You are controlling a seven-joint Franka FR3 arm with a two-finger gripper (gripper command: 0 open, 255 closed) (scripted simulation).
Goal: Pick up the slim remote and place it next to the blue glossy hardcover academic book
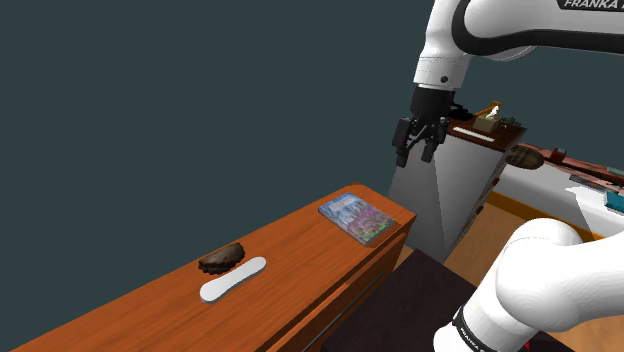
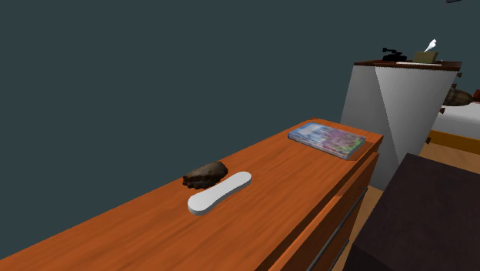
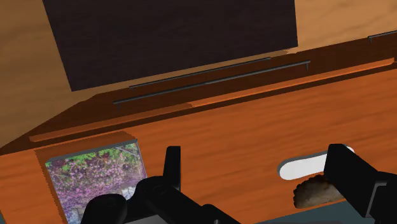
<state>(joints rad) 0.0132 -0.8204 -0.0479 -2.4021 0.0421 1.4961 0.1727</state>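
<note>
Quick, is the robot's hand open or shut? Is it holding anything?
Gripper: open, fingers apart, holding nothing. The white remote lies on the wooden dresser top, away from it.

Polished wooden dresser (image 1: 300, 252) (smooth remote (image 1: 232, 279)).

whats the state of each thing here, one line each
remote: lying flat on the dresser top, not held
book: closed, flat near the dresser's end
brown lump: resting on the top, close beside the remote
end effector: open, empty, up in the air
dresser: drawers shut
</note>
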